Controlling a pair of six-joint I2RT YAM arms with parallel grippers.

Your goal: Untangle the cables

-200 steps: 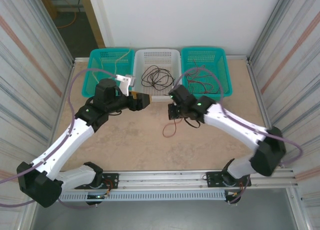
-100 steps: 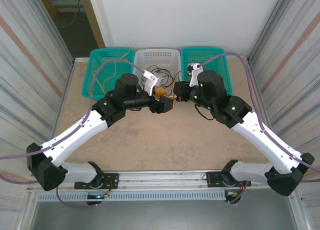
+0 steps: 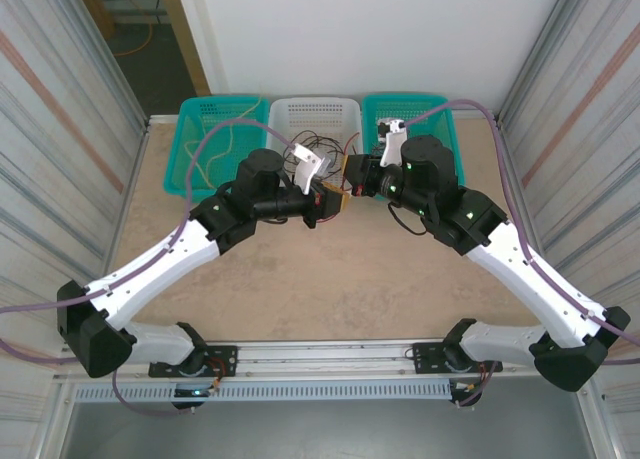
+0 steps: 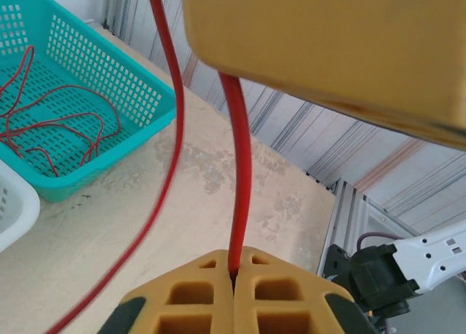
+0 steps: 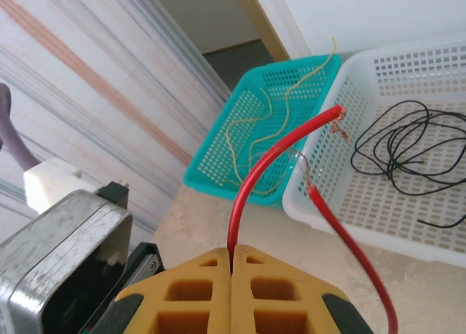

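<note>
Top external view has the two arms meeting above the bench (image 3: 300, 279), just in front of the white basket (image 3: 315, 103), with the left hand (image 3: 328, 201) and right hand (image 3: 357, 171) almost touching.

On the left wrist camera the left hand (image 4: 233, 276) is clenched on a red cable (image 4: 240, 167), which rises straight to the yellow pad of the other hand. A second red strand (image 4: 175, 130) hangs loose beside it. The right hand (image 5: 231, 265) is likewise clamped on the red cable (image 5: 251, 177), whose bare tip curls up past its fingers. Whether the strand (image 5: 342, 217) beside it belongs to the same cable cannot be told.

Black cables (image 5: 397, 141) lie in the white basket (image 5: 349, 203), yellow cables (image 5: 280, 108) in the left teal basket (image 5: 233, 130), and loose red cables (image 4: 65, 119) in the right teal basket (image 4: 109, 54).

The step in hand looks like drawing one red cable free. Doing it well probably means parting the hands slowly along the cable's line, keeping both grips firm, and watching the loose strand for a snag. If it tightens, easing back would be safer than pulling on.
</note>
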